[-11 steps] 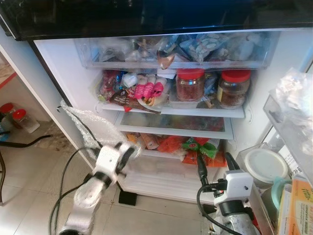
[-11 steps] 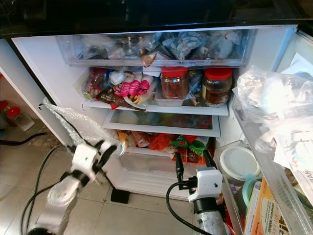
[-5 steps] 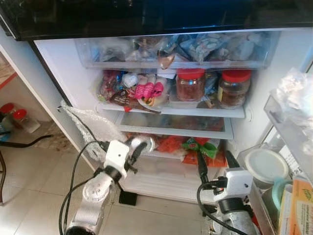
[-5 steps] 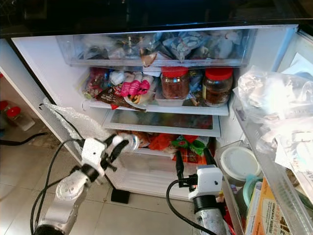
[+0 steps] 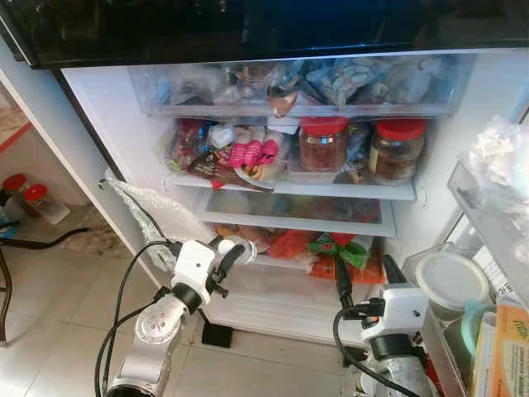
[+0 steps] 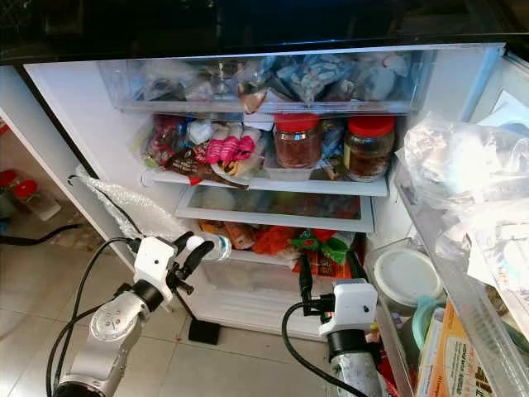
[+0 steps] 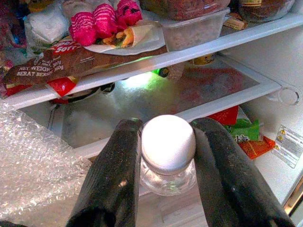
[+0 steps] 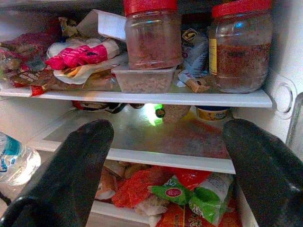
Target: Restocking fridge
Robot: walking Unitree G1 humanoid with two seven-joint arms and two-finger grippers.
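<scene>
Left gripper (image 5: 232, 255) is clamping a clear bottle (image 7: 168, 153) by the neck, at the fridge's (image 5: 99, 107) lower left, in front of the glass shelf (image 5: 297, 208). Bottle's long axis is lying along the 2 fingers, white cap toward the wrist, body pointing into the fridge. Right wrist view is showing its labelled body (image 8: 14, 158); left wrist view is showing the cap end-on. Right gripper (image 5: 361, 277) is spread wide, holding nothing, below the shelf.
</scene>
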